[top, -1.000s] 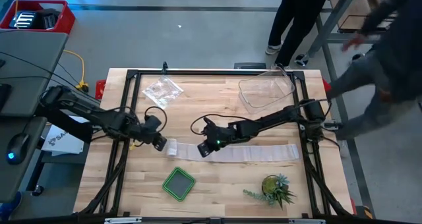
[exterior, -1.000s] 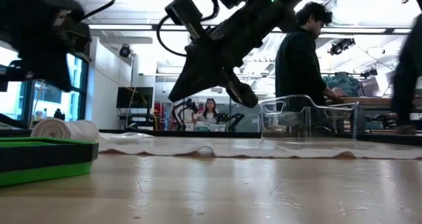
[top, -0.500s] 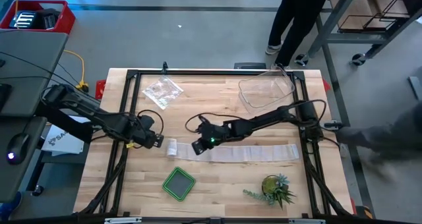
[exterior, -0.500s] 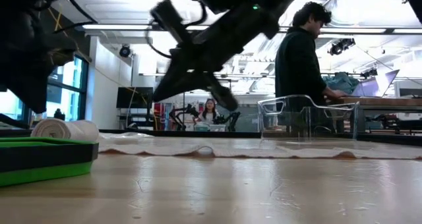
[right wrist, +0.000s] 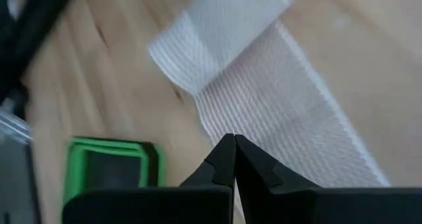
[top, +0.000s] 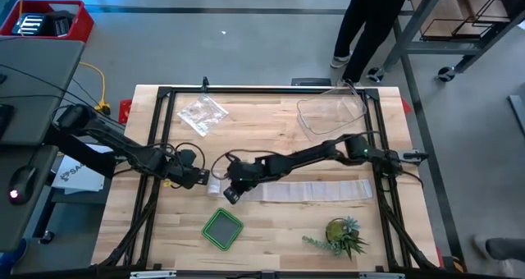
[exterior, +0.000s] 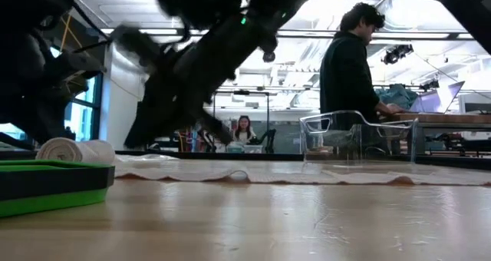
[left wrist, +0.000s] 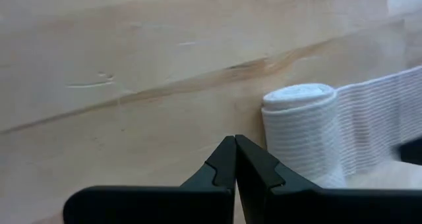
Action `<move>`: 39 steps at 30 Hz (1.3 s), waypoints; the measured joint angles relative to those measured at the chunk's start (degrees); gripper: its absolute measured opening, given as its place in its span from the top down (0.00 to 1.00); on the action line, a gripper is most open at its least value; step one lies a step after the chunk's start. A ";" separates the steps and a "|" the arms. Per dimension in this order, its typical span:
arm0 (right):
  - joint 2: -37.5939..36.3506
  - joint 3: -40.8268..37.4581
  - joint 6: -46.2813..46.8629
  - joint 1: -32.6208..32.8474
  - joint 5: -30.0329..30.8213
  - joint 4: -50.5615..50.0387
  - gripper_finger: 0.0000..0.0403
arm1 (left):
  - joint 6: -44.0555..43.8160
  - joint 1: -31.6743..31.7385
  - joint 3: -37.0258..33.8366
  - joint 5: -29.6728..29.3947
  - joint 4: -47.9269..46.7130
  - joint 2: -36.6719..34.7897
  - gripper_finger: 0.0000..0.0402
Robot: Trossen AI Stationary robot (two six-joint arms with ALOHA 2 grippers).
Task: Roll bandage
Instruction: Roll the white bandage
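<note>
Flanking the bandage (top: 312,190) roll, both closed pincers, left (top: 203,180) and right (top: 229,196), sit just above the table.

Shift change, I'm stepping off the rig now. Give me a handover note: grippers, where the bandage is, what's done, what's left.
Left gripper: shut, empty, beside the rolled end of the bandage, on the side away from the strip.
Right gripper: shut, empty, over the strip close to the roll.
Bandage: small roll at its left end; the rest lies flat as a long strip running right across the table.
Done: only the first part is rolled.
Left: most of the strip is unrolled; probably keep rolling the roll rightward along it.
Nearby: green tray, plant, clear tub, plastic bag.
</note>
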 joint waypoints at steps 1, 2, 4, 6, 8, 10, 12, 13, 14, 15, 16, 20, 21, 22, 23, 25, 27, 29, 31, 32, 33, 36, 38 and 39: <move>1.01 1.03 -0.34 0.06 -0.05 -0.32 1.00 | -0.45 -0.06 -0.46 -0.02 1.49 0.00 1.00; 1.88 1.99 -0.56 0.19 -0.08 -1.04 1.00 | -0.65 -0.14 -0.48 -0.02 2.45 0.09 1.00; 2.38 3.60 -1.55 0.42 0.73 -2.23 1.00 | -0.56 -0.21 -0.48 -0.13 2.96 0.04 1.00; 2.40 5.07 -3.57 0.71 3.23 -3.22 1.00 | -0.54 -0.21 -0.48 -0.30 3.22 0.04 1.00; 2.40 6.39 -5.95 0.75 4.81 -3.99 1.00 | -0.39 -0.21 -0.48 -0.32 3.30 0.04 1.00; 2.40 7.76 -9.11 0.75 6.28 -5.15 1.00 | -0.41 -0.21 -0.48 -0.64 3.55 0.05 1.00; 2.40 8.74 -13.13 0.75 7.62 -5.76 1.00 | -0.42 -0.21 -0.48 -1.39 3.79 0.04 1.00; 2.38 8.82 -15.08 0.75 7.83 -6.05 1.00 | -0.40 -0.21 -0.48 -1.49 4.08 0.04 1.00; 2.38 8.74 -17.06 0.75 7.94 -6.23 1.00 | -0.42 -0.21 -0.48 -1.48 4.25 0.04 1.00; 2.39 8.63 -19.16 0.75 8.10 -6.39 1.00 | -0.41 -0.21 -0.48 -1.45 4.29 0.04 1.00; 2.43 8.53 -21.50 0.75 8.81 -6.60 1.00 | -0.44 -0.21 -0.50 -1.29 4.41 0.06 1.00; 2.44 8.50 -33.31 0.61 12.38 -4.04 1.00 | -1.07 -0.21 -0.50 -0.66 4.94 0.04 1.00; 2.44 8.50 -35.86 0.43 11.97 -3.89 1.00 | -1.61 -0.21 -0.50 -0.63 5.13 0.04 1.00; 2.44 8.50 -37.38 0.14 10.91 -3.95 1.00 | -2.16 -0.21 -0.50 -0.63 5.21 0.05 1.00; 2.50 8.50 -38.25 -0.12 10.09 -4.29 1.00 | -2.59 -0.21 -0.50 -0.61 5.18 0.04 1.00; 2.66 8.50 -38.91 -0.23 8.70 -4.75 1.00 | -3.33 -0.21 -0.50 -0.37 5.12 0.05 1.00; 2.71 8.50 -40.32 -0.24 8.04 -4.97 1.00 | -3.42 -0.21 -0.50 -0.21 5.01 0.04 1.00; 2.71 8.50 -41.01 -0.13 7.10 -5.03 1.00 | -3.43 -0.21 -0.50 -0.17 4.99 0.05 1.00; 2.71 8.50 -40.08 0.10 6.99 -5.03 1.00 | -3.52 -0.19 -0.50 -0.18 4.98 0.04 1.00; 2.71 8.50 -39.82 0.39 7.04 -5.08 1.00 | -3.65 -0.19 -0.50 -0.24 4.95 0.04 1.00; 2.80 8.50 -39.67 0.69 7.16 -5.14 1.00 | -3.90 -0.19 -0.50 -0.31 4.96 0.07 1.00; 3.85 8.50 -39.81 1.41 7.41 -5.22 1.00 | -4.50 -0.19 -0.50 -0.48 5.00 0.06 1.00; 4.65 8.48 -39.98 1.56 7.45 -5.18 1.00 | -4.52 -0.19 -0.50 -0.49 5.31 0.05 1.00; 4.74 8.41 -39.92 1.63 7.56 -5.43 1.00 | -4.64 -0.19 -0.50 -0.43 5.43 0.07 1.00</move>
